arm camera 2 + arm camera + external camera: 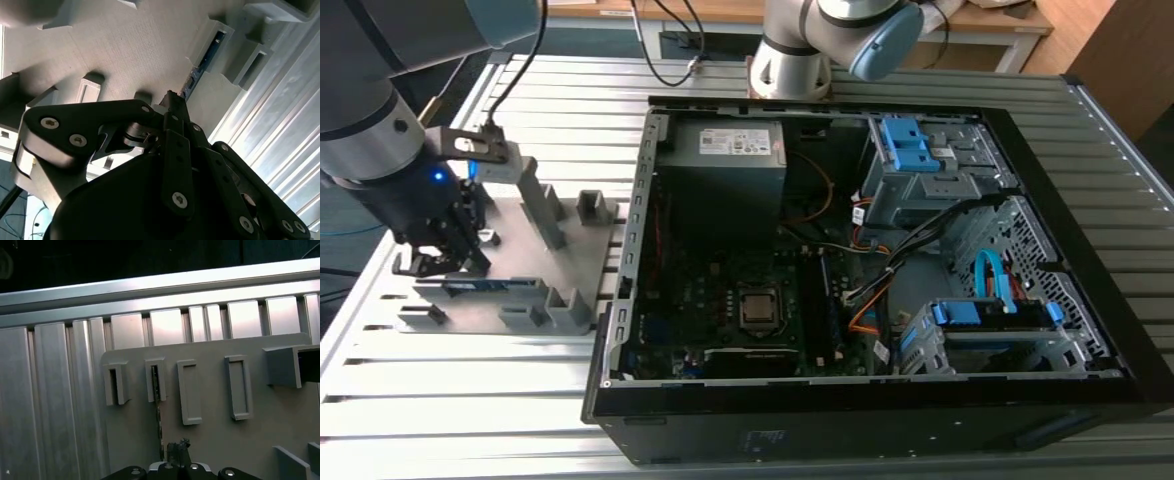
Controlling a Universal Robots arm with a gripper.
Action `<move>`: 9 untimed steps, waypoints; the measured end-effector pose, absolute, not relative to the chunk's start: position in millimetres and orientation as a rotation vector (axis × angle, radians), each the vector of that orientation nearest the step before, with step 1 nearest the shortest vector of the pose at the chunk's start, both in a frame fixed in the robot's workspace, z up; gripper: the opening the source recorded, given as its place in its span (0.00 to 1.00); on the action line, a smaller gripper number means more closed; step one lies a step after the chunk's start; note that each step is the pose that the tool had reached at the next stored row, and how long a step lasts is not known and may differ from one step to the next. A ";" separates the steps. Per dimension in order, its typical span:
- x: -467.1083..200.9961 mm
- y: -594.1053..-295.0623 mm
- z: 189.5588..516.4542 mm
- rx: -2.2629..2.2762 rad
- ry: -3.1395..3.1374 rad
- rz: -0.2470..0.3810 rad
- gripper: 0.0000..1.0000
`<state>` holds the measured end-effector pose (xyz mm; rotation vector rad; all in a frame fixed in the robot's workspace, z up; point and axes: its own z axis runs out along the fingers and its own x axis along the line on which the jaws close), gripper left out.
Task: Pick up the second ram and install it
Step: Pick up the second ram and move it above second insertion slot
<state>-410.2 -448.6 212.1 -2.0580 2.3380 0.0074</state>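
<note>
Just off the grey fixture plate (574, 270), toward the exterior view's right, an open computer case (1067, 385) stands on the slatted counter (454, 400). Its motherboard, cables and blue drive brackets are exposed. Beyond the case's far edge, the base of another arm (790, 60) rises from the counter, with black cables (670, 45) trailing near it. The plate carries raised blocks, and a tall post (540, 205) stands close beside the arm's wrist.

The arm reaches steeply down over the plate, and the gripper (443, 262) points at the plate's near row of slotted holders. In both wrist views the jaws come to one narrow tip with no gap, so they look pressed together.

The second ram (491, 286) lies along that near row, seated on edge in a slotted holder. In the second wrist view its near end (202, 65) sits just beside the gripper (171, 97).

Whether the tip touches the stick cannot be told. In the first wrist view the ram (158, 405) shows as a thin edge, and the gripper (178, 446) is cut off at the frame.
</note>
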 end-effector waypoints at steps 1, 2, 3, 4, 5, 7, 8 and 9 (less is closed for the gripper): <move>-410.2 -448.6 212.1 -2.065 2.332 0.008 0.10; -410.2 -448.6 212.1 -2.072 2.326 0.008 0.10; -410.2 -448.6 212.1 -2.078 2.320 0.008 0.10; -410.2 -448.6 212.1 -2.083 2.316 0.008 0.10; -410.2 -448.6 212.1 -2.088 2.311 0.008 0.10; -410.2 -448.6 212.1 -2.099 2.301 0.008 0.10; -410.2 -448.6 212.1 -2.105 2.295 0.008 0.10; -410.2 -448.6 212.1 -2.112 2.289 0.008 0.10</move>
